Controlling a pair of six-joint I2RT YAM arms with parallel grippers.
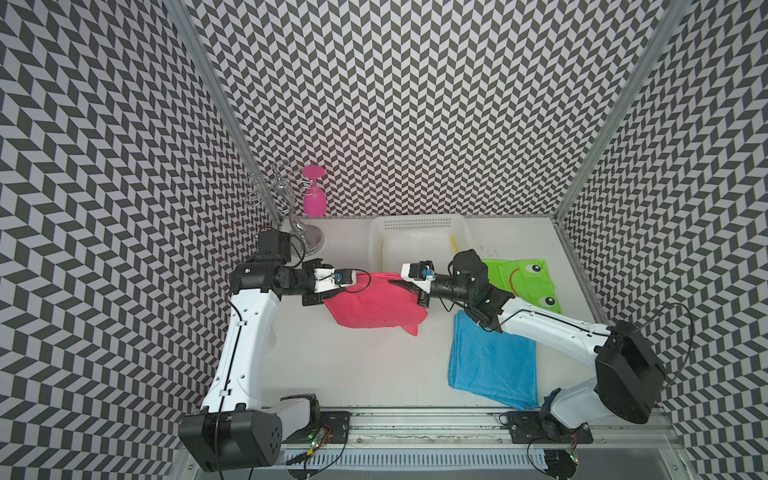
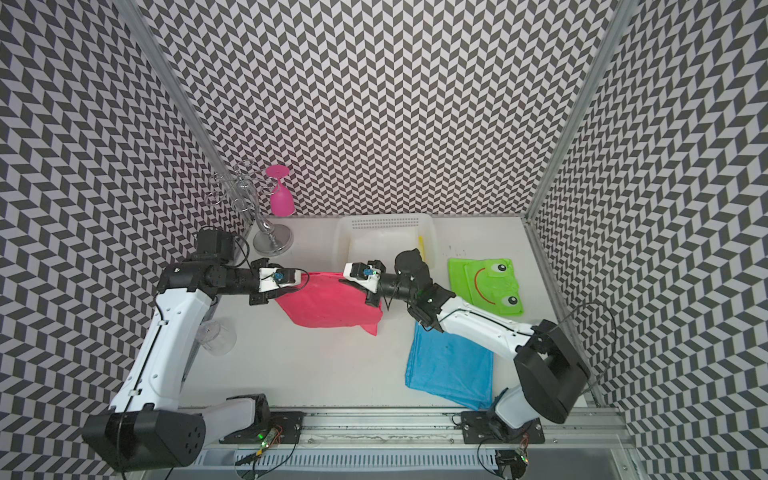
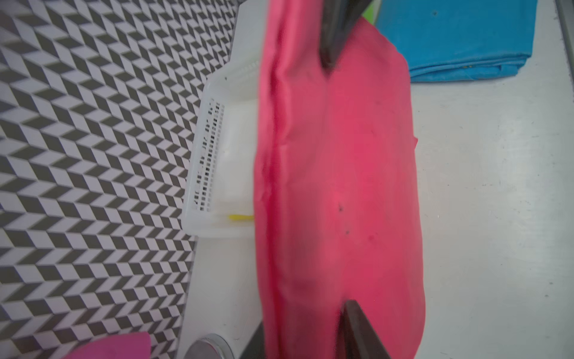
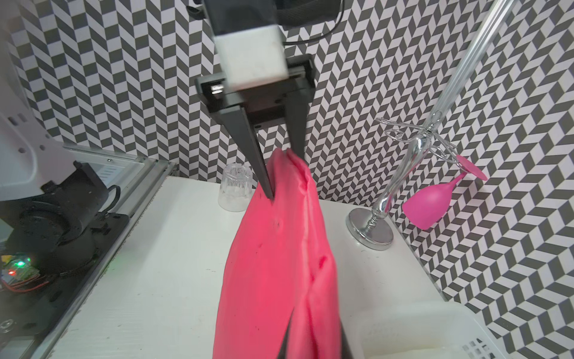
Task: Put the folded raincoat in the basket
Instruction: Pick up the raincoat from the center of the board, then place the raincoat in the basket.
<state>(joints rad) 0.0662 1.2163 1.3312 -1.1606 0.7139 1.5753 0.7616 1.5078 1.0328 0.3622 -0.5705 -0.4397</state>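
1. The left fingers (image 4: 251,146) are still closing on one end of the red raincoat (image 1: 374,303), and its edge pokes up between them.
2. The right fingers (image 3: 337,34) are closed tight on the opposite end.
3. The raincoat hangs stretched between the two sets of fingers. It sags in the middle, and one corner droops lowest nearer the right fingers. I cannot tell if that corner touches the surface (image 1: 374,374).
4. The basket (image 1: 415,224) stands just beyond the right fingers, against the back wall. The raincoat is outside it.
5. A blue cloth (image 1: 492,365) lies flat on the near side of the right fingers, partly under the right arm (image 1: 552,328). A green frog coat (image 1: 528,282) lies to their right.
6. Beyond the left fingers stands a chrome rack (image 1: 307,239) with a pink glass (image 1: 314,201) hanging upside down from it. A clear glass (image 2: 216,334) stands on their near side.
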